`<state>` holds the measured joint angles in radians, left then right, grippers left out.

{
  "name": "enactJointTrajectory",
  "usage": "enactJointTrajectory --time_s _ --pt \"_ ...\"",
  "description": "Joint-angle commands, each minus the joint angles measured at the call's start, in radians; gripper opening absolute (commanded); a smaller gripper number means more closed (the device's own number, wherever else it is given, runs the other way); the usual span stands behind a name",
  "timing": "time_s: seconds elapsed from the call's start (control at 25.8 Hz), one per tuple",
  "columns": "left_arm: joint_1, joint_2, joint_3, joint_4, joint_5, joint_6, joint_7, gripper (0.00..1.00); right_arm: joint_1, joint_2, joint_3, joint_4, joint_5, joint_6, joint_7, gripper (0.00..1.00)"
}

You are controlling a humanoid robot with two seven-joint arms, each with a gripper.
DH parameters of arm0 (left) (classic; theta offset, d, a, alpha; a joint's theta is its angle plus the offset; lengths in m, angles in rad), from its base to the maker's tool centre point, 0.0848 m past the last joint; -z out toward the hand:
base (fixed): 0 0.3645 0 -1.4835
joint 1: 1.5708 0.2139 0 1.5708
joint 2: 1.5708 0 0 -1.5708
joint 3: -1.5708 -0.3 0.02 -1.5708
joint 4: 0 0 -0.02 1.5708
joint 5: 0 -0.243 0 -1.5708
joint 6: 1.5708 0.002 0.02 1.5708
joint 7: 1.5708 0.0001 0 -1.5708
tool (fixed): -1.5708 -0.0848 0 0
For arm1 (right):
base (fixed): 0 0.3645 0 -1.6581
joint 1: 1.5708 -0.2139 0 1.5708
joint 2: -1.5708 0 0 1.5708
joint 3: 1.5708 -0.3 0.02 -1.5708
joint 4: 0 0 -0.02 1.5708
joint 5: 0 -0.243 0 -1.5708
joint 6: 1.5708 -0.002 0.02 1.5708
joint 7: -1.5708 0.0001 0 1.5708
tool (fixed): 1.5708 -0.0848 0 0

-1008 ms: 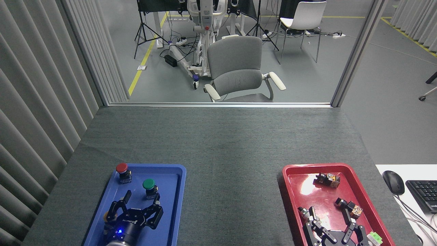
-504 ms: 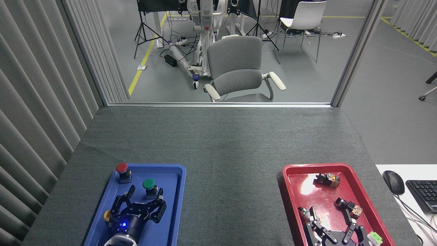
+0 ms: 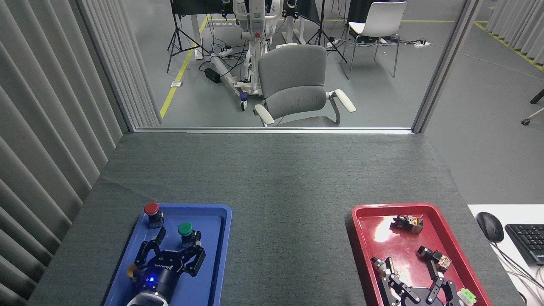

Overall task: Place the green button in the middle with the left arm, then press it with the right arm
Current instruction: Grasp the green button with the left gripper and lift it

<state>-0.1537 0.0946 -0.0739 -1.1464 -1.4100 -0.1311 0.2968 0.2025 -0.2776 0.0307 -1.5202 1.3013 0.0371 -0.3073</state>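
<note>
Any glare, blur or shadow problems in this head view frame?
Head view: sharp overall; a bright glare patch sits on the red tray floor; a soft darker band runs down the tabletop; the green button and left claw are evenly lit.

Grey ribbed wall panels (image 3: 46, 127) line the left side. Beyond the tabletop (image 3: 272, 170), a grey office chair (image 3: 297, 87) stands on grey flooring (image 3: 382, 102); a white chair (image 3: 378, 25) and tripod stands (image 3: 180, 36) occupy the rear.
</note>
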Motion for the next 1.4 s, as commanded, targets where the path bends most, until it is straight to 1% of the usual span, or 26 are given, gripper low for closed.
enactJointTrajectory --time_s 0.0,0.19,0.39,0.54,0.78,1.12,1.28,1.36 --pt "0.022 -0.006 -0.001 -0.035 -0.001 -0.001 0.001 1.0 0.0 0.0 0.0 0.0 0.0 0.0 0.005 0.99" --pt "0.049 -0.016 -0.006 -0.062 -0.001 0.007 -0.001 1.0 0.0 0.002 0.0 0.0 0.0 0.0 0.005 0.99" --pt "0.051 -0.075 -0.026 -0.041 -0.021 0.03 -0.001 1.0 0.0 0.002 0.0 0.0 0.0 0.0 0.005 0.99" --pt "0.034 -0.115 -0.023 0.017 -0.023 0.056 0.001 1.0 0.0 0.002 0.0 0.0 0.001 0.0 0.005 0.99" --pt "-0.021 -0.116 -0.021 0.131 -0.021 0.1 0.016 1.0 0.0 0.002 0.0 0.0 0.0 0.0 0.005 0.99" --pt "-0.129 -0.116 -0.02 0.283 -0.017 0.11 0.033 1.0 0.0 0.001 0.002 0.002 0.0 0.0 0.005 0.99" --pt "-0.145 -0.116 -0.017 0.312 -0.009 0.111 0.044 1.0 0.0 0.002 0.0 0.003 0.001 0.0 0.005 0.99" --pt "-0.145 -0.115 -0.01 0.313 0.0 0.136 0.051 1.0 0.0 0.002 0.0 0.003 0.0 0.0 0.005 0.99"
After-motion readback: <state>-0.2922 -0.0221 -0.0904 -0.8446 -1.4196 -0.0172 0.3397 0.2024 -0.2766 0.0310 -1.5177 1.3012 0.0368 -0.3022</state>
